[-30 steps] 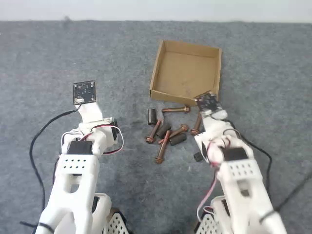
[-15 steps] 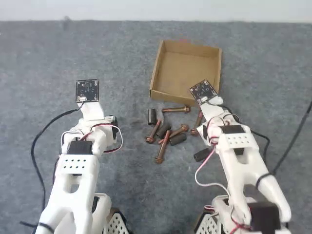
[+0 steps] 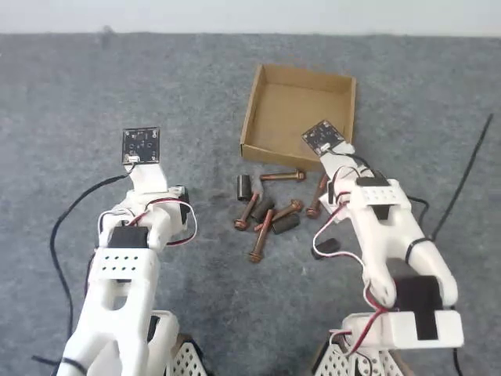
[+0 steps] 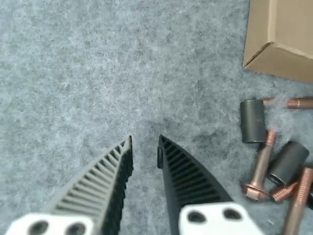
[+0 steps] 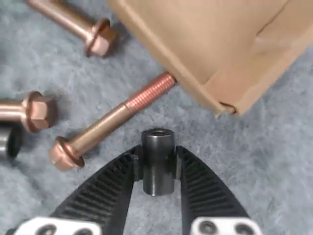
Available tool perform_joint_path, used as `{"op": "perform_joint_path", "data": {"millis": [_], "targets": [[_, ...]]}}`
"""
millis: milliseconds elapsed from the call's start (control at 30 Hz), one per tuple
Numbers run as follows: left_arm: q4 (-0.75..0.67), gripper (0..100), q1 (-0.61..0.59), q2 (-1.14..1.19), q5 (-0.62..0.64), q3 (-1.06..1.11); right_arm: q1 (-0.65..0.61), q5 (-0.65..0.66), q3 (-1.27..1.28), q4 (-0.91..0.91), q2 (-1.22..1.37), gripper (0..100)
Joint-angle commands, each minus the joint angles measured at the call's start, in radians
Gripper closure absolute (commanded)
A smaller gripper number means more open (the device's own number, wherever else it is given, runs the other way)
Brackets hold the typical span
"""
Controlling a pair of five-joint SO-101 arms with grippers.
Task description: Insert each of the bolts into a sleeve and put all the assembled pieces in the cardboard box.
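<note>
Sleeve [image 5: 157,164] between right hand's open fingers, bolt [image 5: 115,115] just beside cardboard box [image 5: 210,44]

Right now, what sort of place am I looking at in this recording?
Probably a robot-practice tabletop in a lab or workshop: a grey carpet-like mat, two white arms side by side, and loose bolts and sleeves by a cardboard box.

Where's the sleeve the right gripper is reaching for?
In the right wrist view, the sleeve sits between the right gripper's fingers, beside a bolt near the cardboard box corner.
</note>
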Motion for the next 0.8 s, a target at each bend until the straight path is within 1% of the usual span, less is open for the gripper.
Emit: {"op": "perform_joint_path", "data": {"millis": [0, 100, 233, 367, 400, 500, 567, 633, 767], "targets": [[-0.031, 92, 0.003, 0.005, -0.006, -0.010, -0.013, 0.049, -0.060, 0.054, 0.005, 89.6], [-0.031, 92, 0.003, 0.006, -0.006, -0.008, -0.021, 0.077, -0.091, 0.122, 0.024, 89.6], [-0.031, 92, 0.003, 0.006, -0.006, -0.008, -0.001, 0.006, -0.104, 0.133, 0.038, 90.1], [-0.031, 92, 0.003, 0.006, -0.006, -0.008, 0.002, -0.028, -0.103, 0.140, 0.038, 90.3], [-0.031, 92, 0.003, 0.006, -0.006, -0.008, 0.004, -0.034, -0.103, 0.148, 0.038, 91.6], [-0.031, 92, 0.003, 0.006, -0.006, -0.008, 0.005, -0.038, -0.103, 0.153, 0.038, 99.8], [-0.031, 92, 0.005, 0.008, -0.006, -0.008, 0.013, -0.044, -0.100, 0.153, 0.036, 98.0], [-0.034, 92, 0.005, 0.008, -0.006, -0.001, 0.039, -0.101, -0.101, 0.145, 0.035, 99.5], [-0.091, 92, 0.005, 0.002, -0.005, 0.031, 0.113, -0.210, -0.104, 0.145, 0.012, 99.2]]}}
